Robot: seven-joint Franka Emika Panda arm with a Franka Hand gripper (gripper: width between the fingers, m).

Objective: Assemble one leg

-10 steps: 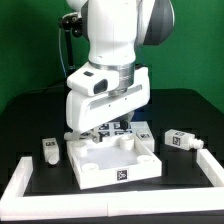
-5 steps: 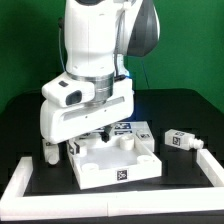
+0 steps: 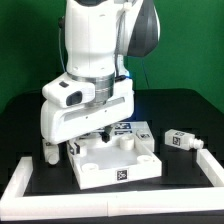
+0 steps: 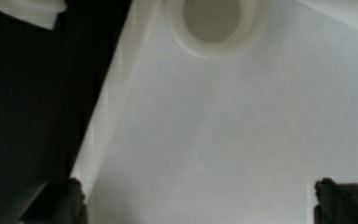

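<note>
Gripper (image 3: 103, 133) hangs low over the square white panel (image 3: 100, 166), near the panel's twelve o'clock edge in the exterior view, with the bulky white arm (image 3: 95, 60) rising above it. In the wrist view its two dark fingertips (image 4: 62, 203) stand wide apart with nothing pinched between them. Only the panel's pale surface shows beneath, with one round hole (image 4: 217, 24) and the dark table (image 4: 25, 120) beside the panel's edge.

In the exterior view, one leg (image 3: 180, 140) lies on the table at the panel's three o'clock, well apart from the gripper, its tag towards the camera. A second leg (image 3: 47, 152) sits at the panel's nine o'clock, just beside it and partly hidden by the arm's housing. A third leg (image 3: 142, 131), also tagged, rests at about one o'clock by the panel's far corner; whether it touches the panel cannot be told. The panel's near wall carries a small tag (image 3: 122, 176). A raised white border (image 3: 20, 178) runs round the table's near side from eight o'clock to four o'clock.
</note>
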